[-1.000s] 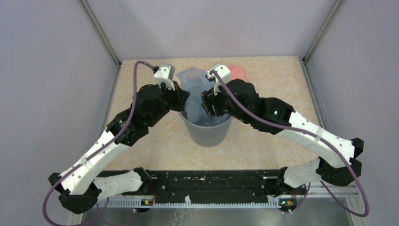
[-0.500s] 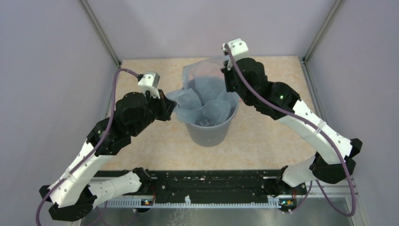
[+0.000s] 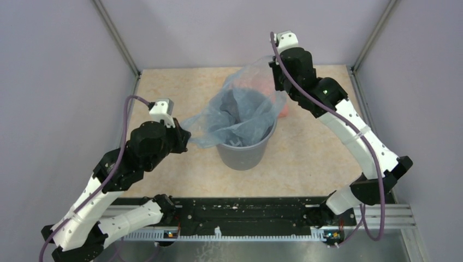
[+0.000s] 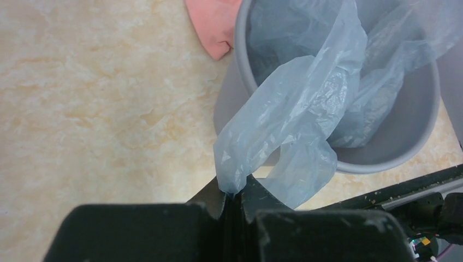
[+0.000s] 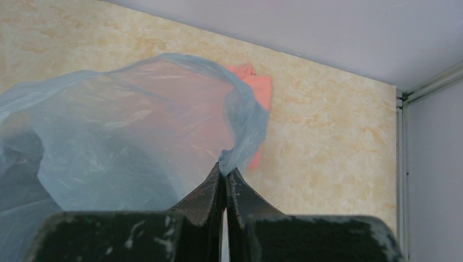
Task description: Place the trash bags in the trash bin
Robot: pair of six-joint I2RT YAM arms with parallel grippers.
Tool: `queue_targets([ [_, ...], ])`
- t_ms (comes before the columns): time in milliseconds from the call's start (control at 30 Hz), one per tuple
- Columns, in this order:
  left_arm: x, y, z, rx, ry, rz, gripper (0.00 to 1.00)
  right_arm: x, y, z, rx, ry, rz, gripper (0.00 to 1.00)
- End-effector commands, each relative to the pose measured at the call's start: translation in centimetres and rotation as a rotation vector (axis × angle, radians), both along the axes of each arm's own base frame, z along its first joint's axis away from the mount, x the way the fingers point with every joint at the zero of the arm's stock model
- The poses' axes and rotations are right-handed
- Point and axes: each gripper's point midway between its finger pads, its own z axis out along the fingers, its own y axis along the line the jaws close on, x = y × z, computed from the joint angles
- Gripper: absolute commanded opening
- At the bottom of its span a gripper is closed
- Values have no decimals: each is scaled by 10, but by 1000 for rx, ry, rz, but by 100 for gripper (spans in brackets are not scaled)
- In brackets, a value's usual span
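Cloth behind bin, bag veiling it

The pale-blue bag hid the floor and far rim of the grey bin. The pink cloth showed only partly behind the film. The left wrist view's top edge cropped the bin.

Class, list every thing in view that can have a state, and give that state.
trash bin: upright, open at the top.
trash bag: stretched open, lower part inside the trash bin.
left gripper: shut on the trash bag's edge.
right gripper: shut on the trash bag's edge.
pink cloth: lying on the table beyond the trash bin.
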Motion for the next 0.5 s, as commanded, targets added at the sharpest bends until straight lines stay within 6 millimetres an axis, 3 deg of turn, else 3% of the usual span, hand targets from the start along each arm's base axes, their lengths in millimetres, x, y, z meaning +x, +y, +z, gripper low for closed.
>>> queue_targets([
  [0,7,14,-9,41,3,87,0,10,3,17,21,-22,57,0],
  [167,19,18,-30,87,16,157,0,29,20,-12,-22,65,85,0],
  [333,29,17,-42,118,18,184,0,53,17,-45,-36,132,72,0],
  [467,33,12,-63,145,82,172,0,62,8,-68,-34,190,42,0],
])
